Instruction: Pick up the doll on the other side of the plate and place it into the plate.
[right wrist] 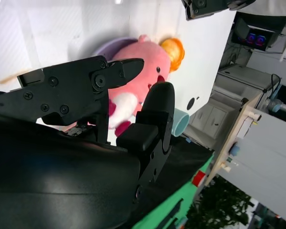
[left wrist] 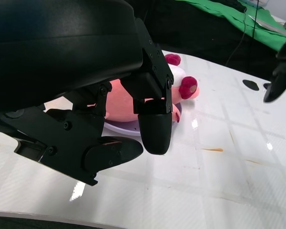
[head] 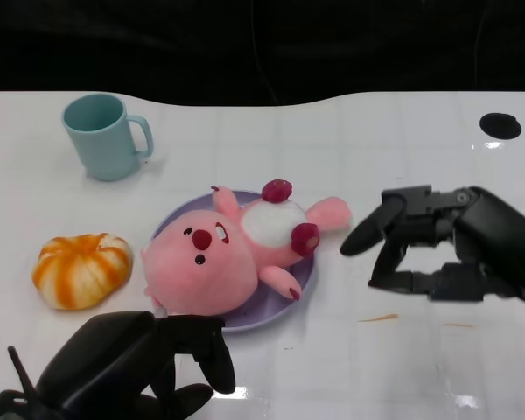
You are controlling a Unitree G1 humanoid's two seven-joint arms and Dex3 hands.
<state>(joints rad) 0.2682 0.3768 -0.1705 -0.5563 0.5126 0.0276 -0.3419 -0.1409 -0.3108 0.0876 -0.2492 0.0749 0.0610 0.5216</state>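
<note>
Bright, even overhead light on glossy white worktop (head: pixel 350 131); small specular glints near front edge (strongest beside left hand). Soft, short shadows under lilac round plate (head: pixel 302 284) and pale teal plastic mug (head: pixel 101 136). Background black, underexposed. Wrist views: near black fingers (left wrist: pixel 155 129) slightly soft; worktop blown out in right wrist view.

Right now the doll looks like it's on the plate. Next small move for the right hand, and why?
Probably pull the right hand back, away from the plate. The pink plush doll already lies on the purple plate, and the hand is open, holding nothing. The left hand holds nothing either.
</note>
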